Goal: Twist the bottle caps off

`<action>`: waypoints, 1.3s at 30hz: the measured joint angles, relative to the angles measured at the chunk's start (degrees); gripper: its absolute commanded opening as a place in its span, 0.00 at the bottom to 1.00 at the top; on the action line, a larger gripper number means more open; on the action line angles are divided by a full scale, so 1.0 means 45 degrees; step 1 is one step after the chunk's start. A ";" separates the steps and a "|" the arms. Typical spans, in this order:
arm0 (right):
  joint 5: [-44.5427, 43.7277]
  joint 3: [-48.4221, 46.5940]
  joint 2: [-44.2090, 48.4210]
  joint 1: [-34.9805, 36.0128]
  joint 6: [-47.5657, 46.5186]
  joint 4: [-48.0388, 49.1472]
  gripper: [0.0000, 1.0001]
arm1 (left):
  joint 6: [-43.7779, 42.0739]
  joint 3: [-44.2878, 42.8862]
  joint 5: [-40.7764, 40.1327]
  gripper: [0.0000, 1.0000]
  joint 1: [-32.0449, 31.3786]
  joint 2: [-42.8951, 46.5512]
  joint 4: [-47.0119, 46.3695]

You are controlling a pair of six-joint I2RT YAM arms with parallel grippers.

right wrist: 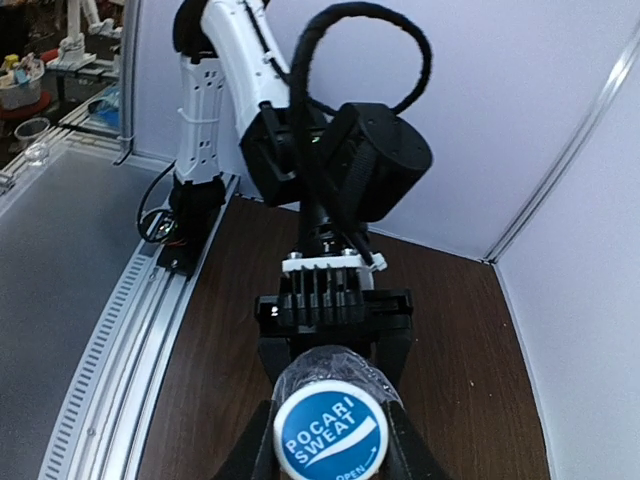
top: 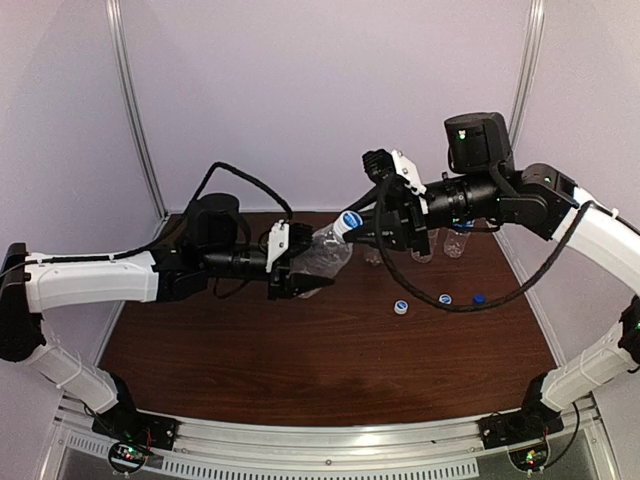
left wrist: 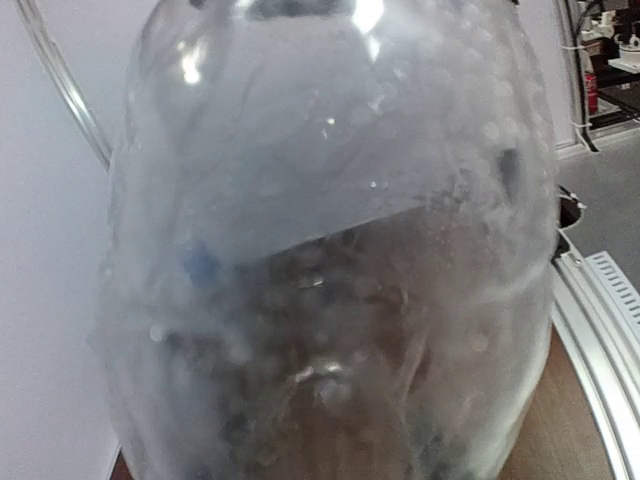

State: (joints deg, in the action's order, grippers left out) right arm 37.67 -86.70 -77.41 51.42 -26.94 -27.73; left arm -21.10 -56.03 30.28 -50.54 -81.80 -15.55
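A clear plastic bottle [top: 326, 253] hangs tilted above the table, with my left gripper [top: 308, 278] shut around its body. Its cap [top: 350, 222] is white with a blue centre and points up and right. In the right wrist view the cap [right wrist: 330, 438] faces the camera, and my right gripper [right wrist: 331, 452] has a dark finger pressed against each side of it. In the left wrist view the bottle's clear wall [left wrist: 330, 200] fills the frame and hides the left fingers. Three loose caps lie on the table: a white one [top: 401, 307], a blue-centred one [top: 445, 298] and a dark blue one [top: 479, 298].
Other clear bottles [top: 457, 241] stand at the back right of the brown table [top: 300, 370], partly hidden behind the right arm. White walls close in the back and sides. A metal rail [top: 330, 440] runs along the near edge.
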 measured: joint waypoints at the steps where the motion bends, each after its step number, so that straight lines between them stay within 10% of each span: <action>1: 0.0355 -0.0170 -0.0019 0.0010 -0.0772 -0.0602 0.00 | -0.0063 -0.0010 0.0515 0.45 -0.0044 0.0000 0.0223; 5: 0.1112 -0.1030 -0.0413 0.0121 -0.3050 -0.2589 0.14 | -0.0248 -0.0160 0.2030 0.45 -0.0102 -0.0087 0.1209; 8: 0.1214 -0.1341 -0.0690 0.0151 -0.3745 -0.3245 0.96 | -0.0257 -0.0204 0.2579 0.45 -0.0073 -0.0243 0.1574; 9: 0.1219 -0.1336 -0.0709 0.0151 -0.3750 -0.3332 0.99 | -0.0243 -0.0204 0.2701 0.45 -0.0063 -0.0277 0.1603; 26: -0.3191 0.2623 0.1001 0.0131 0.6426 0.5610 0.88 | 0.1987 0.0840 -0.2890 0.43 -0.0063 0.0219 -0.2895; 39: -0.7393 0.1753 -0.0369 0.1273 0.7713 0.7363 0.72 | 0.2492 0.0855 -0.5445 0.43 -0.0165 -0.0097 -0.3395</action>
State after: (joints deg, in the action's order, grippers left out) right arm 4.40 -78.81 -79.07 57.14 7.77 5.41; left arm -9.89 -52.18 5.78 -51.29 -82.24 -30.83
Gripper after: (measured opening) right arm 0.768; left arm 0.445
